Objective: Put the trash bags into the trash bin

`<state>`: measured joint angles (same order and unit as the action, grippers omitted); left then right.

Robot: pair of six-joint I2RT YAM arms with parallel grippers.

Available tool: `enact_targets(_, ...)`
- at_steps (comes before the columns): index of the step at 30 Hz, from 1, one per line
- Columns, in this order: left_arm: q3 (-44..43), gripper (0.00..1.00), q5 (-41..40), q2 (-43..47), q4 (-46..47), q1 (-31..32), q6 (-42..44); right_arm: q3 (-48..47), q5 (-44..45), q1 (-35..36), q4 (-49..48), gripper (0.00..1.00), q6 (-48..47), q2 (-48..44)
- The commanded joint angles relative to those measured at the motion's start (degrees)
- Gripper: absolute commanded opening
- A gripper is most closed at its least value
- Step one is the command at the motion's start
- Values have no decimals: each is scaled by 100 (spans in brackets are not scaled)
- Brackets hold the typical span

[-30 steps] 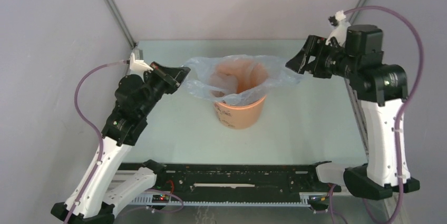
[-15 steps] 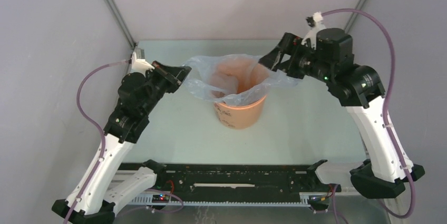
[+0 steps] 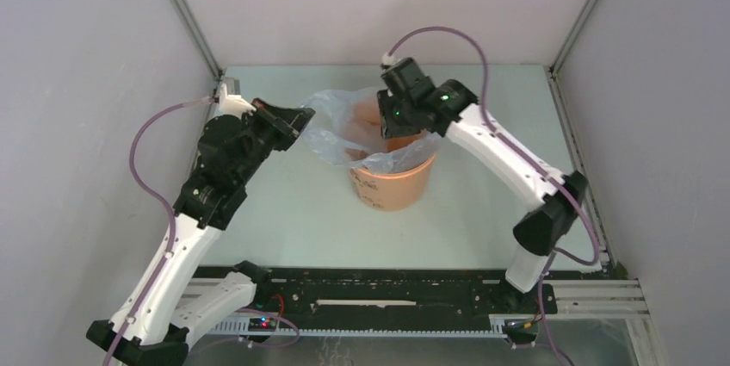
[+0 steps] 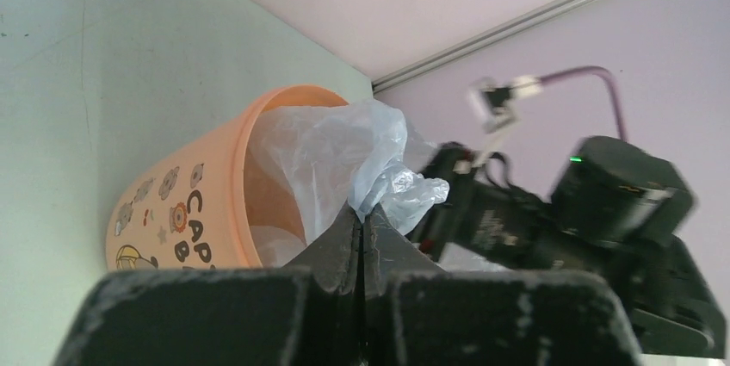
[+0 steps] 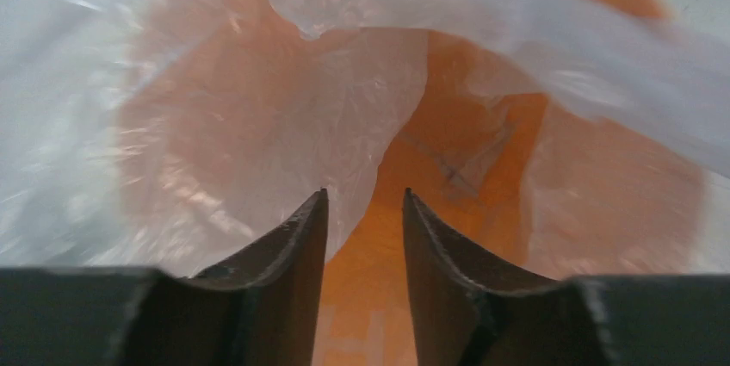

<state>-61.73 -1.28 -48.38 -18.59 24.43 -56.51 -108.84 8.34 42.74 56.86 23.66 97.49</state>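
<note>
The orange trash bin stands upright mid-table, with the pale translucent trash bag hanging in its mouth and spilling over the left rim. My left gripper is shut on the bag's left edge, holding it left of the bin. My right gripper is open and empty, pointing down into the bin's mouth. In the right wrist view its fingers hover above the bag film and the bin's orange inside.
The pale green table is walled by grey panels on three sides. A black rail runs along the near edge between the arm bases.
My right arm has swung left from the bag's right edge to above the bin's mouth, and the bag's right flap no longer stretches out to the right. My left gripper has stayed put.
</note>
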Motion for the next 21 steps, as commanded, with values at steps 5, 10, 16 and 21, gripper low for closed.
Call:
enact_targets(5,-212,0,-347,-173,-141,18,-28,78,476,203,21,35,-485,888)
enact_targets(10,-102,0,-534,-331,-224,-6,-118,1707,267,150,-1810,37,-564,641)
enact_targets(16,-18,0,-522,-532,-259,-23,-109,2410,193,-32,-2590,37,-278,964)
enact_targets(21,-5,0,-446,-685,-285,-43,10,2695,16,-184,-3028,41,-315,1194)
